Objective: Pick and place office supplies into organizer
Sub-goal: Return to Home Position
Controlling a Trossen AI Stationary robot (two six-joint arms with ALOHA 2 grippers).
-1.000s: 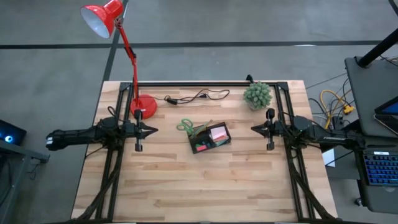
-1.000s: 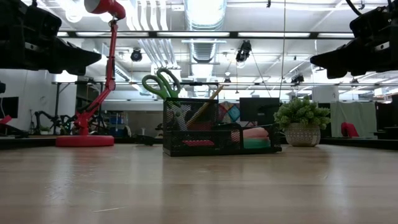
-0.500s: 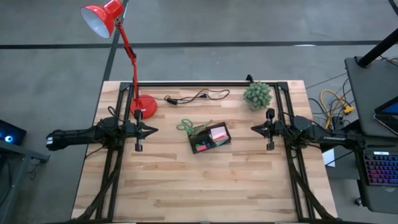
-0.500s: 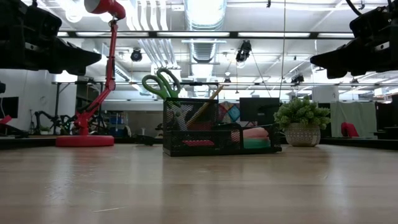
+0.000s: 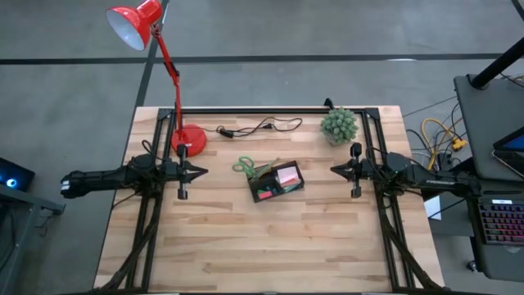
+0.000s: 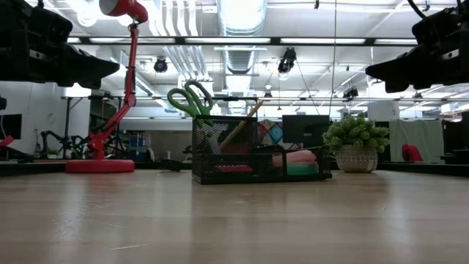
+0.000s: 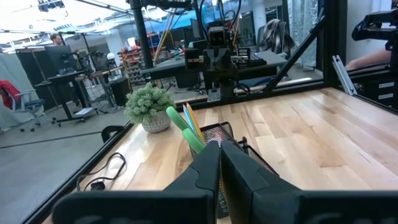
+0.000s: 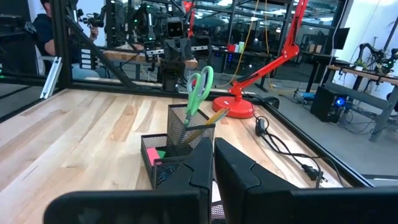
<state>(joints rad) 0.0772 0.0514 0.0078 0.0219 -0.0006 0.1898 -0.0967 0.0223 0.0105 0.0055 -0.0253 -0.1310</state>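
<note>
Pink pad (image 5: 287, 174) overhead, scissors (image 6: 195, 107) upright low

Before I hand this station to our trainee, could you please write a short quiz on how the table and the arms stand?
1. True or false: the green-handled scissors stand handles-up in the organizer.
2. Which stands closest to the right arm? A) red lamp B) small plant C) scissors
3. Fill in: the left gripper and the right gripper, held above the table on either side of the organizer, are both ___.
Key: 1 true; 2 B; 3 shut.
</note>
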